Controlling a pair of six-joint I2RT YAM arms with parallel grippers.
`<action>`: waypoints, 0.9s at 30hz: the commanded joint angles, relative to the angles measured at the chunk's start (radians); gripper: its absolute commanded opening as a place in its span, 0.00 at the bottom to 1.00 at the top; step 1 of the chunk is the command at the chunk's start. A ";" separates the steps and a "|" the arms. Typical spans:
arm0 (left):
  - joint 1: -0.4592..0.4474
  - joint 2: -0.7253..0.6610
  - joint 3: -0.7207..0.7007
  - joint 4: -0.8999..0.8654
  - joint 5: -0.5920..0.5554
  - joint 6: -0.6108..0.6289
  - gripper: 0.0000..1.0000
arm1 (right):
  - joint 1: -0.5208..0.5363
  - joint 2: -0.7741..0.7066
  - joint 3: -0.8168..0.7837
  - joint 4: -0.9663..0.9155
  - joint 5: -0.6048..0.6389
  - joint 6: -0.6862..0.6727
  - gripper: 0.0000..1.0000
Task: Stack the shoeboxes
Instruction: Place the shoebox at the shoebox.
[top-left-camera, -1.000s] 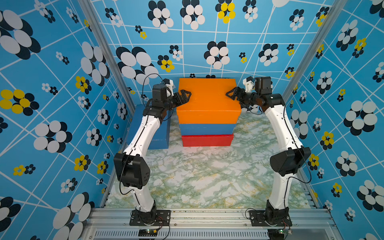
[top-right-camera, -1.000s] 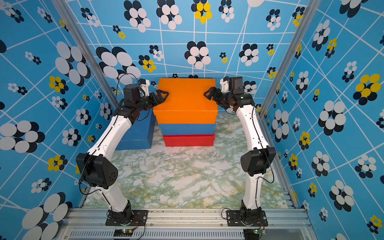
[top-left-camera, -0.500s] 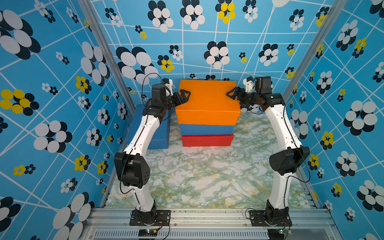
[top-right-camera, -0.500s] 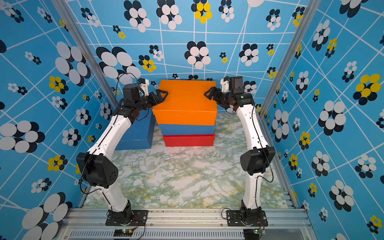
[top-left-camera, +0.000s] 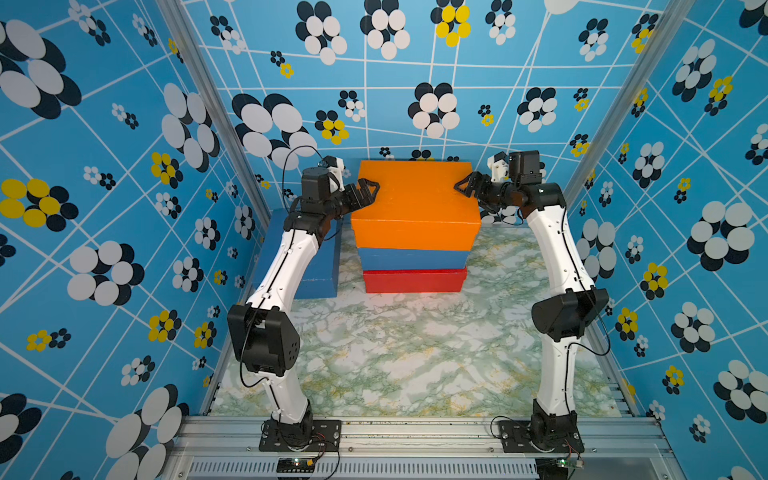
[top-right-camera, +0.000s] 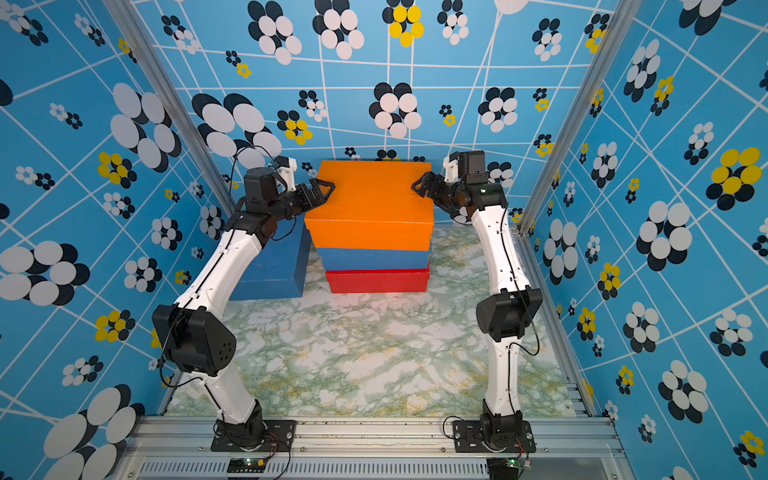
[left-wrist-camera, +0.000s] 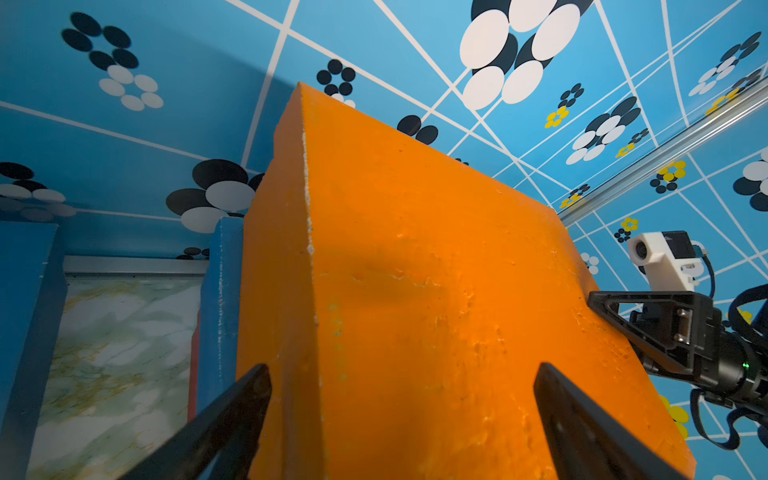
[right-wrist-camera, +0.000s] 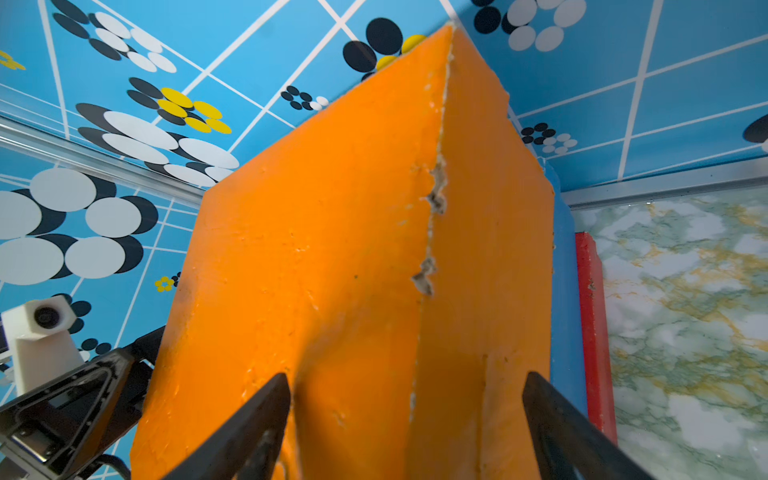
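The marbled table (top-left-camera: 415, 357) carries all 4 shoeboxes. A stack of 3 stands toward the back, with the red box (top-left-camera: 415, 281) at the bottom, a blue box (top-left-camera: 413, 258) on it and the orange box (top-left-camera: 415, 203) on top. A 2nd blue box (top-left-camera: 324, 257) lies on the table just beside the stack, partly under the left arm. The step in hand looks like settling the orange box onto the stack; whether its full weight is down I cannot tell. Next, I judge, both arms must draw away sideways without dragging it, then take the loose blue box by its ends, since it is far too wide for 1 tool. The left tool (top-left-camera: 368, 192) sits at the orange box's left end, spread fully, its fingers (left-wrist-camera: 249, 390) straddling the top edge and clenched on nothing. The right tool (top-left-camera: 464, 189) mirrors it at the right end, spread wide across that end's top edge; whether its fingers press the cardboard I cannot tell.
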 joint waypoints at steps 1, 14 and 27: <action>0.025 0.050 -0.003 -0.045 -0.002 0.013 1.00 | -0.010 0.028 0.023 -0.034 0.025 -0.004 0.88; 0.059 0.044 -0.044 0.008 0.014 -0.026 0.99 | -0.019 0.057 0.075 -0.043 0.020 0.002 0.89; 0.068 -0.090 -0.105 0.044 0.008 -0.040 0.99 | -0.017 -0.012 0.144 -0.086 -0.044 -0.026 0.94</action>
